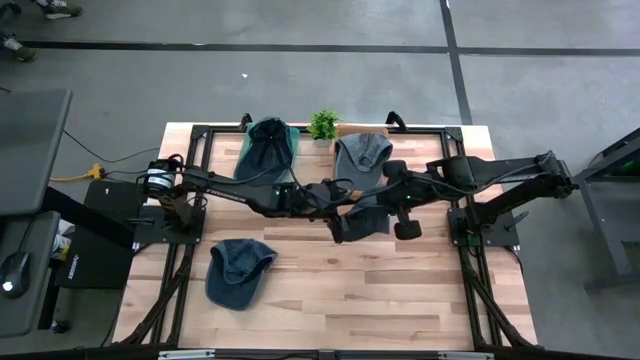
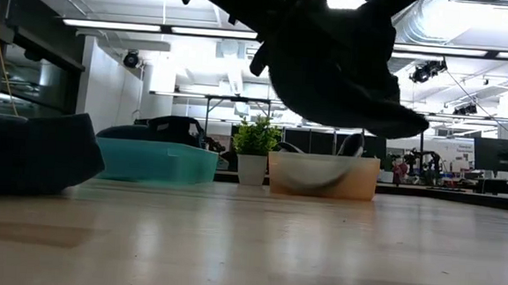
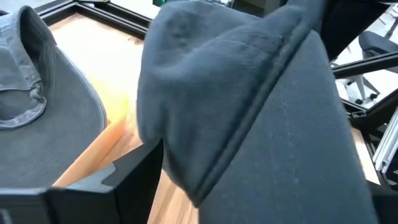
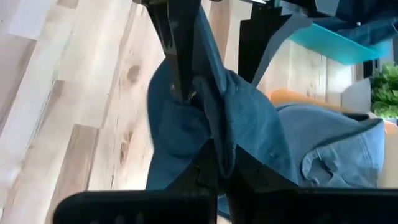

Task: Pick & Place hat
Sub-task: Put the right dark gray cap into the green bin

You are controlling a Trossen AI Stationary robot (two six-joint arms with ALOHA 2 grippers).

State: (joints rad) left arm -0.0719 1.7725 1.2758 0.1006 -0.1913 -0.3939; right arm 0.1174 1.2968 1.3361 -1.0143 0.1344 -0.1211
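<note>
At the table's left front a dark blue cap (image 1: 239, 271) lies flat on the wooden table (image 1: 320, 290), well apart from both arms. Further back on the left, a teal bin (image 1: 270, 150) holds another dark cap (image 1: 266, 145), and just to its right stands a small potted plant (image 1: 323, 125). The left arm reaches from the left edge toward the table's middle, where the left gripper (image 1: 338, 222) has its fingers spread wide; its wrist view shows one dark finger (image 3: 134, 171) beside the hat's fabric, and I cannot tell whether the fingers press on it. The hat (image 1: 367, 218) hangs in the air at the middle of the table between the two grippers, clear of the surface in the low view. To the right of the plant an orange bin (image 1: 364, 155) contains a grey cap (image 1: 362, 152). The right arm comes in from the right edge, and the right gripper (image 4: 214, 171) is clamped tight on a fold of the hat, pinching the blue cloth between its fingers
</note>
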